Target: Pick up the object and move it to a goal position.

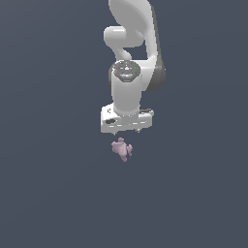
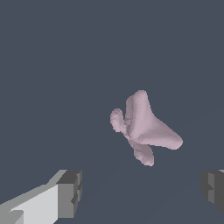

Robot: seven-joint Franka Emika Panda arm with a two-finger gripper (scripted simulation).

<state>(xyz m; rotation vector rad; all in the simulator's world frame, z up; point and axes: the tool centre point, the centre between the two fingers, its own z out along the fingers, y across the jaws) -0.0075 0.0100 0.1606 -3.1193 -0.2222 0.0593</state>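
A single white arm (image 1: 130, 63) hangs over a flat, featureless slate-grey bench (image 1: 48, 193), its wrist pointing straight down. The end effector (image 1: 126, 131) sits at the foot of the arm, a white block with two short fingertips just showing below its underside in the exterior view. In the wrist view the two dark grey fingers (image 2: 70, 192) stand at opposite sides of the picture with a broad gap of bare surface between them, so the jaws are spread wide and hold nothing.

The object (image 1: 121, 149) is a small pale pink lump with several short stubby lobes, far smaller than the end effector. In the exterior view it appears just below the end effector, close to it yet apart from it, a little toward the exterior view's left of the arm's centre line. In the wrist view the object (image 2: 142, 127) shows one long tapering lobe, a broad rounded one and two smaller nubs; it lies beyond the fingertips, not between them, and touches neither finger.

No brand, label or writing can be read anywhere; the dark grey disc at the arm's wrist joint (image 1: 126, 70) carries small light markings, too fine to make out.
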